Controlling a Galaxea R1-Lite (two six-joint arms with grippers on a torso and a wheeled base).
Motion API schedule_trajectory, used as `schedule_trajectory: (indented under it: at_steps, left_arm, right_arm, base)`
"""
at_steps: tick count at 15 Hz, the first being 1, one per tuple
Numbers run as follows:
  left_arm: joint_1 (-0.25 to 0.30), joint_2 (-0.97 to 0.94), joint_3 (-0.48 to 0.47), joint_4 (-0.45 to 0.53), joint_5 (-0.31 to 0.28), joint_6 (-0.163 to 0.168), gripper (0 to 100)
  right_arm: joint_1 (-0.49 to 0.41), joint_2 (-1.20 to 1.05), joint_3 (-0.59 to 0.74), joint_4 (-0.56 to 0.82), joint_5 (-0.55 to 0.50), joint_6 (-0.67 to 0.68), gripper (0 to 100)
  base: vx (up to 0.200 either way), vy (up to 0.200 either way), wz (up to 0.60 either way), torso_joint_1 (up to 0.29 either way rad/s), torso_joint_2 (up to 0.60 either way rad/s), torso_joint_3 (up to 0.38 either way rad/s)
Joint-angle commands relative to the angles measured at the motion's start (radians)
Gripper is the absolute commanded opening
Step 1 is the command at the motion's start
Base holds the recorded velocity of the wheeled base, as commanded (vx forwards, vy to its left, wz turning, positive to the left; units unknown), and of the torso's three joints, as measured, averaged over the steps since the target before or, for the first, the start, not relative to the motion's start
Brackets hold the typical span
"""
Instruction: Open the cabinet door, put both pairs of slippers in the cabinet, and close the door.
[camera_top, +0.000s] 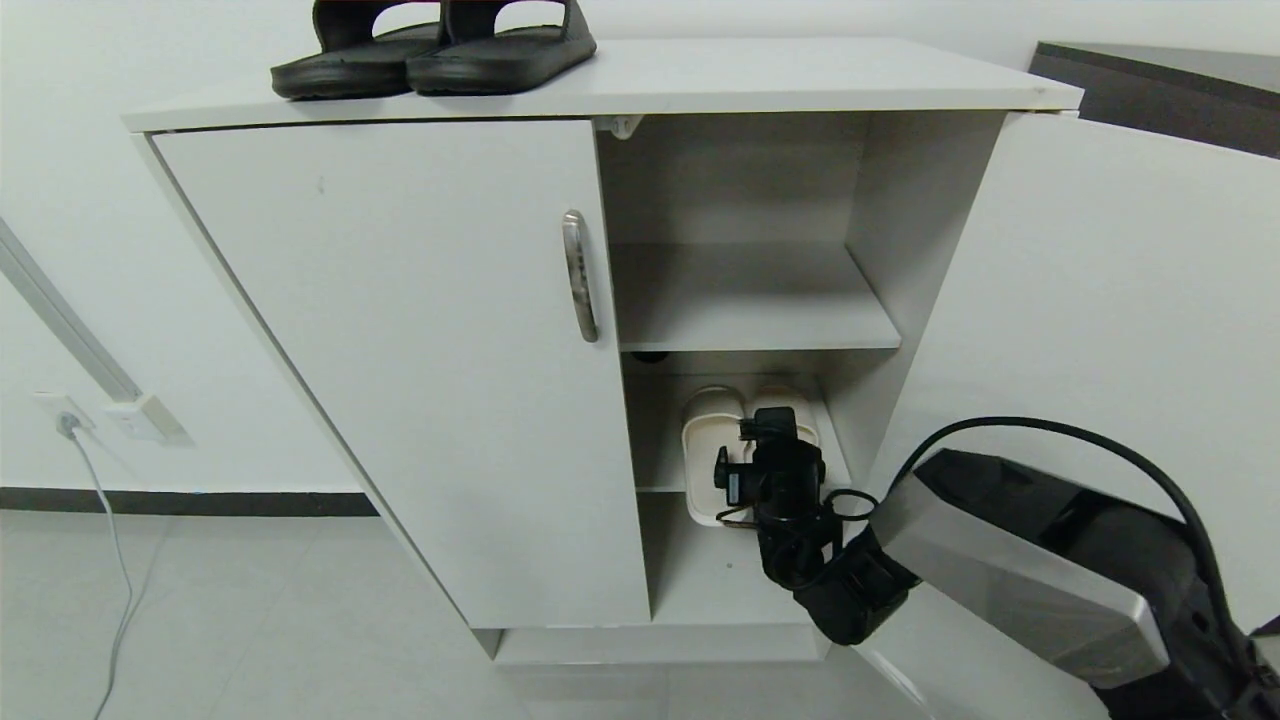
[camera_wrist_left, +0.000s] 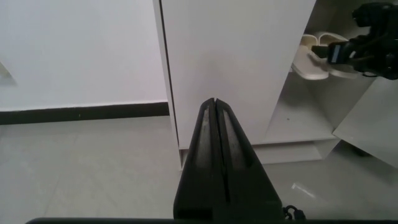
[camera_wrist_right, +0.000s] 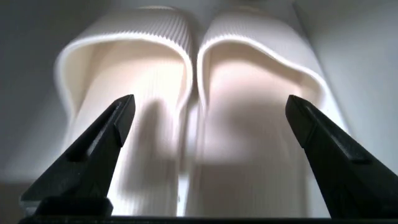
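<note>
The white cabinet (camera_top: 400, 350) stands with its right door (camera_top: 1100, 300) swung open and its left door shut. A pair of cream slippers (camera_top: 710, 440) lies on the lower shelf inside. My right gripper (camera_wrist_right: 205, 118) is open just in front of the cream slippers (camera_wrist_right: 193, 124), one finger on each outer side, not touching them. A pair of black slippers (camera_top: 440, 50) rests on the cabinet top at the left. My left gripper (camera_wrist_left: 215, 106) is shut and empty, low in front of the shut left door, with the cream slippers (camera_wrist_left: 317, 53) and my right gripper (camera_wrist_left: 367, 43) farther off.
The middle shelf (camera_top: 750, 300) is bare. The left door has a metal handle (camera_top: 580, 275). A wall socket with a cable (camera_top: 70, 420) is at the far left. Grey floor tiles (camera_top: 250, 600) lie open before the cabinet.
</note>
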Motion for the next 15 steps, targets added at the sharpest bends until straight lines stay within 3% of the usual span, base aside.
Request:
schedule_trajectory:
  at_steps: [1, 5, 10, 15]
  left_arm:
    - [-0.001, 0.0, -0.001, 0.0, 0.0, 0.001, 0]
    - [0.001, 0.0, 0.0, 0.0, 0.0, 0.001, 0]
    - [0.001, 0.0, 0.0, 0.0, 0.0, -0.002, 0]
    - [0.001, 0.0, 0.0, 0.0, 0.0, -0.002, 0]
  right_arm:
    - [0.063, -0.179, 0.248, -0.094, 0.0, 0.0, 100]
    - [0.133, -0.257, 0.492, -0.224, -0.002, 0.008, 100]
    - [0.139, -0.252, 0.512, -0.249, -0.002, 0.009, 100]
    - [0.139, -0.248, 0.513, -0.249, -0.015, 0.008, 100]
  base:
    - [0.0, 0.0, 0.0, 0.0, 0.0, 0.0]
    - [0.0, 0.0, 0.0, 0.0, 0.0, 0.0]
    - [0.0, 0.0, 0.0, 0.0, 0.0, 0.0]
    - [-0.2, 0.0, 0.0, 0.003, 0.0, 0.0]
